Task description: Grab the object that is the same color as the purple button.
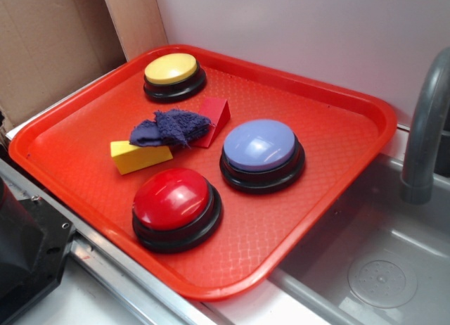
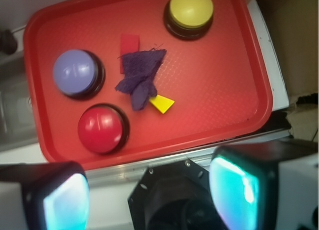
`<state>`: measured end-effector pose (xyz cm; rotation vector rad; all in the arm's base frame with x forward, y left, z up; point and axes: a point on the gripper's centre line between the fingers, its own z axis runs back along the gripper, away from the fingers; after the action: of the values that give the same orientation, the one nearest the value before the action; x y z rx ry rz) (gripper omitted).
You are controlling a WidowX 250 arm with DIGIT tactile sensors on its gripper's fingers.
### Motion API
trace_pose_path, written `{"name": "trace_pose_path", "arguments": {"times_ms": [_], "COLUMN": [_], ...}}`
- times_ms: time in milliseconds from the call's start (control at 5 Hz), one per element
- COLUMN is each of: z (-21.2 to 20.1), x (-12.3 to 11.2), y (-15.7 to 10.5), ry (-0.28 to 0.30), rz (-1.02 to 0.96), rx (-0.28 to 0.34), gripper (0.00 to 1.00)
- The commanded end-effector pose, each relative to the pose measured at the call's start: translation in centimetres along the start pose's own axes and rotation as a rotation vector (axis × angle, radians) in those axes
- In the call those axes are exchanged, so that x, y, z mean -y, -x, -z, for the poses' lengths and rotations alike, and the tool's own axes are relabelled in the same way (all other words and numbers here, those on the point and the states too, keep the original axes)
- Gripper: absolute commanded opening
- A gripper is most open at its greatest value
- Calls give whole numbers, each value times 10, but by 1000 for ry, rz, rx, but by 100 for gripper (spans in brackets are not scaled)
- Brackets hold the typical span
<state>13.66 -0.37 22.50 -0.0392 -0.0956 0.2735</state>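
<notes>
On the red tray (image 1: 330,205), going left to right in the exterior view: the yellow wedge block (image 1: 139,157) is lying near the left edge, with the purple rag (image 1: 170,129) draping over its upper end and bunching against the red wedge block (image 1: 216,117) just to the right. The yellow button (image 1: 172,70) is sitting behind this cluster, the red button (image 1: 174,200) in front of it. The purple button (image 1: 260,147) is standing right of the rag, near but apart. A grey sink (image 1: 380,269) and faucet (image 1: 425,128) are occupying the far right. In the wrist view the hand (image 2: 149,195) is hovering well off the tray's near rim, fingers (image 2: 238,187) spread wide, gripping nothing.
</notes>
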Motion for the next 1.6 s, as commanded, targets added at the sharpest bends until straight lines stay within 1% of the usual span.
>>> {"name": "trace_pose_path", "arguments": {"times_ms": [0, 200, 400, 800, 1000, 1200, 1400], "z": [43, 67, 88, 143, 164, 178, 188], "x": [-13, -18, -18, -5, -7, -5, -4], "y": [-35, -51, -61, -72, -74, -76, -79], "ry": [-23, -37, -31, -56, -37, -33, 13], "rz": [-310, -434, -500, -529, -550, -532, -528], "rx": [27, 51, 52, 62, 35, 32, 12], "gripper": [100, 100, 100, 100, 100, 100, 100]}}
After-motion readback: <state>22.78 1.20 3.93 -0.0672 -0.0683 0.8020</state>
